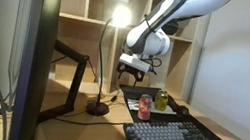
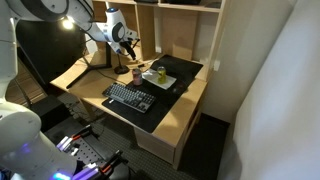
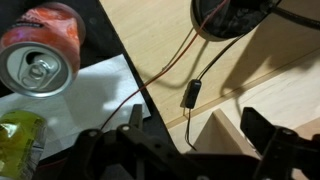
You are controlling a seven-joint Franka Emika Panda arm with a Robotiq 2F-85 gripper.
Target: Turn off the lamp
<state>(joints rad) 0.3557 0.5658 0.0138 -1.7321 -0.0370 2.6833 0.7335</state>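
The lamp is a slim black desk lamp with a curved stem. Its head point(image 1: 121, 17) glows brightly, and its round base point(image 1: 97, 107) stands on the wooden desk. In the wrist view the base point(image 3: 235, 15) is at the top edge. A thin black cord runs from it to a small black inline switch point(image 3: 192, 92) lying on the desk. My gripper point(image 1: 133, 72) hangs above the desk to the right of the lamp stem. Its fingers point(image 3: 198, 132) are open and empty, spread well above the switch. It also shows in an exterior view point(image 2: 128, 45).
A red soda can point(image 1: 145, 106) and a green can point(image 1: 162, 100) sit on a black mat with a keyboard point(image 1: 170, 138). A large monitor point(image 1: 13, 42) on a black arm point(image 1: 70, 66) stands by the lamp. Shelves rise behind the desk.
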